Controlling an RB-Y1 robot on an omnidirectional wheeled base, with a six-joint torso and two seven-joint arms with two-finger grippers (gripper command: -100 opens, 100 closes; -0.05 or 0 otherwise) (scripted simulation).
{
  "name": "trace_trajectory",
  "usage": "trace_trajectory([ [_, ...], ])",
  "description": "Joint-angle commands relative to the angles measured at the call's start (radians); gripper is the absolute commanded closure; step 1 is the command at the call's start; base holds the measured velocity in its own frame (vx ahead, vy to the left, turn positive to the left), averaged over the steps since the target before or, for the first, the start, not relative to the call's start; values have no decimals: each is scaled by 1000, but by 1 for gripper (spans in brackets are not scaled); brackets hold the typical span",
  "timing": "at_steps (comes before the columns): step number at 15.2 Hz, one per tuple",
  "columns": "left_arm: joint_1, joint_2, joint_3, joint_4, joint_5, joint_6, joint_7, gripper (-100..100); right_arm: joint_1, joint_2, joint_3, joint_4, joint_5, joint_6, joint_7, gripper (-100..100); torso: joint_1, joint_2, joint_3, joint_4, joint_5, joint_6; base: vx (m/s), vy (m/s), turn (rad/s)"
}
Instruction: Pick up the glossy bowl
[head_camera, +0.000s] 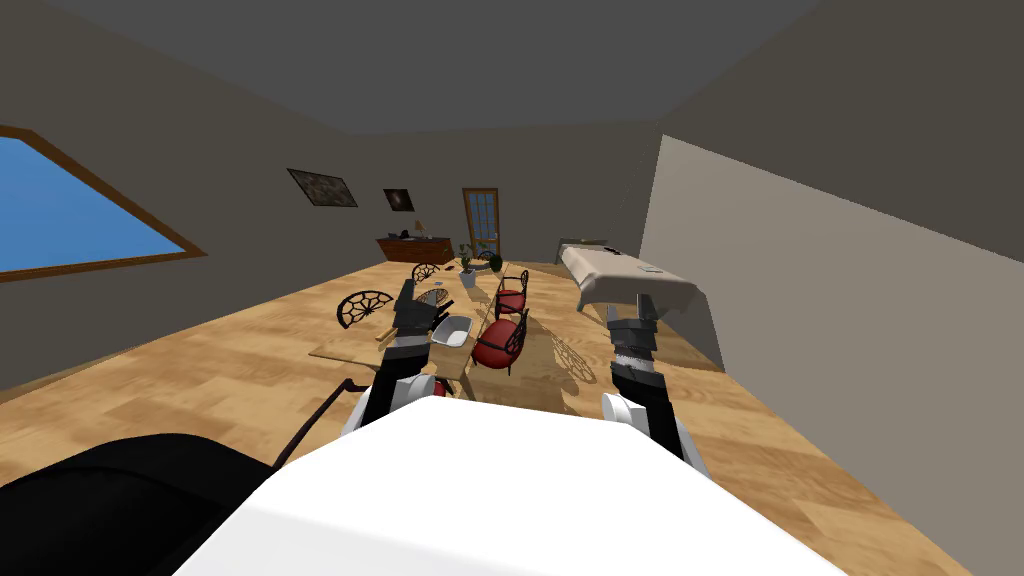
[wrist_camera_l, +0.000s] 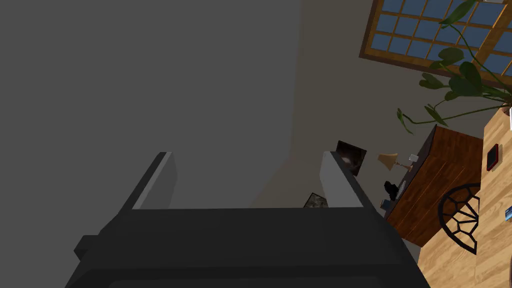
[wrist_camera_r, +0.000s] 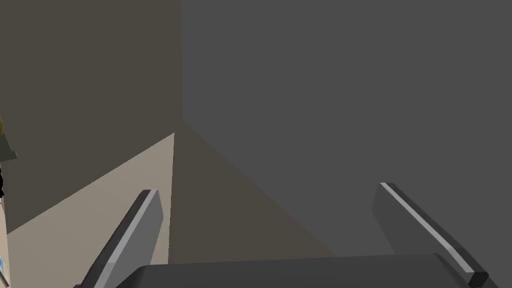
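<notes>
The bowl (head_camera: 452, 331), pale grey-white and shallow, sits on the near end of a long wooden table (head_camera: 347, 348) ahead of me. My left gripper (head_camera: 420, 302) is raised just left of the bowl and above the table. In the left wrist view the left gripper (wrist_camera_l: 247, 156) points up at the ceiling, open with nothing between its fingers. My right gripper (head_camera: 646, 303) is held up over the floor well to the right of the table. The right gripper (wrist_camera_r: 267, 189) is wide open and holds nothing.
Two red chairs (head_camera: 500, 343) stand along the table's right side, black wheel-back chairs (head_camera: 365, 306) along its left. A potted plant (head_camera: 468, 266) stands at the table's far end. A cloth-covered table (head_camera: 628, 277) and a partition wall (head_camera: 800, 300) are on the right, a dark sideboard (head_camera: 413, 248) at the back.
</notes>
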Motion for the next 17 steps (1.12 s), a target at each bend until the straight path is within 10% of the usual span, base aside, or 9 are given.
trace_trajectory([
  [1,2,39,3,1,3,12,-3,-100,0,0,0,0,0,0,0,0,0,0,0,0,0,0,1,1,-19],
  [9,25,184,36,16,39,131,-29,-100,0,0,0,0,0,0,0,0,2,-1,0,0,0,0,7,12,-56],
  [17,51,245,74,32,79,273,-60,-100,0,0,0,0,0,0,0,0,2,-1,-1,0,0,0,13,18,-80],
])
